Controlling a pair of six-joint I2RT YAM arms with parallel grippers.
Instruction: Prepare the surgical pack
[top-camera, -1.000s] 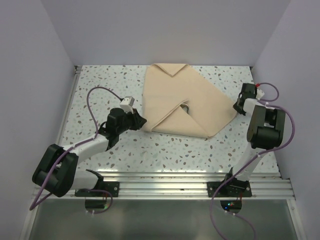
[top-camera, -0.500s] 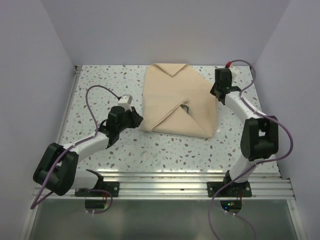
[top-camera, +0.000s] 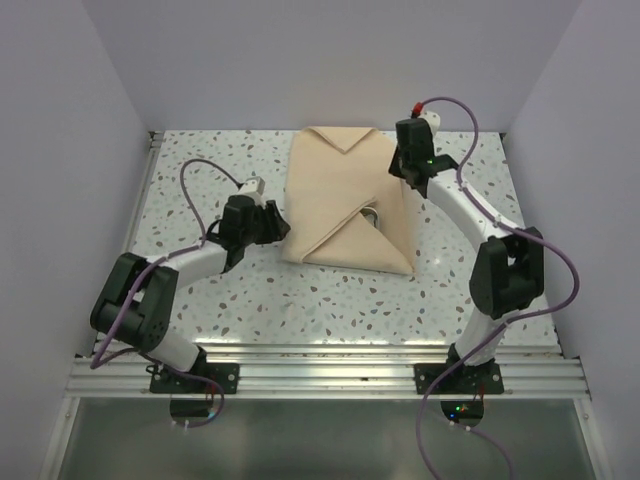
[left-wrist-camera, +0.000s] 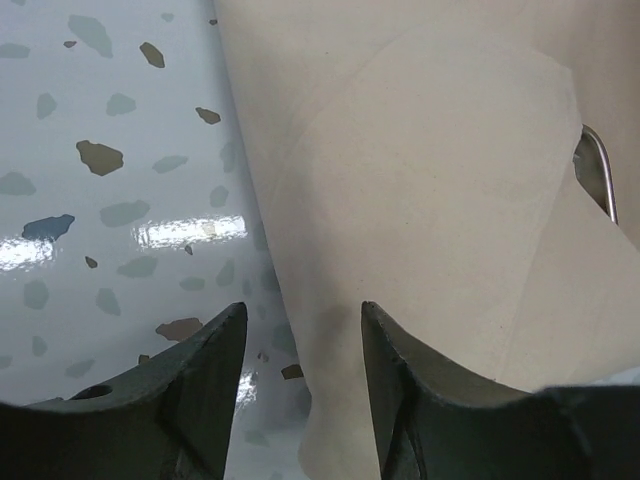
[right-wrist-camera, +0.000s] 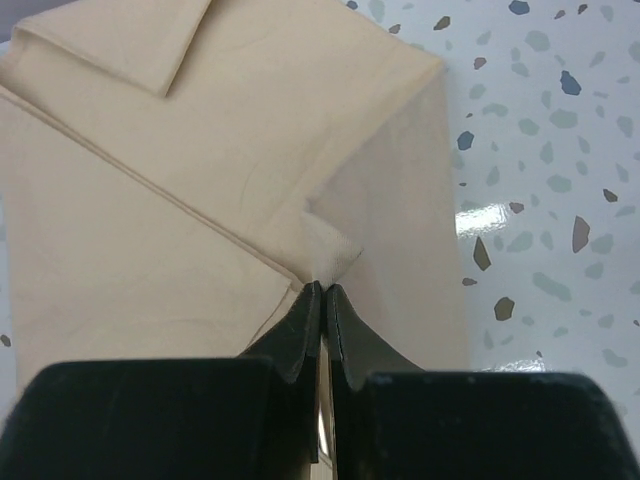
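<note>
on the table (top-camera: 200, 160), cloth (top-camera: 335, 185) nearly hides tray (top-camera: 372, 214).

left fingers (left-wrist-camera: 200, 390) apart; right fingers (right-wrist-camera: 300, 340) pinched on cloth (right-wrist-camera: 150, 200); right arm outstretched

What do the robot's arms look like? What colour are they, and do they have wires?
The left arm and right arm are white tubes with chunky black joints. Each trails a purple cable up to its wrist. The left end effector and right end effector have dark, smooth, tapering fingers. The right wrist carries a small red tip.
</note>
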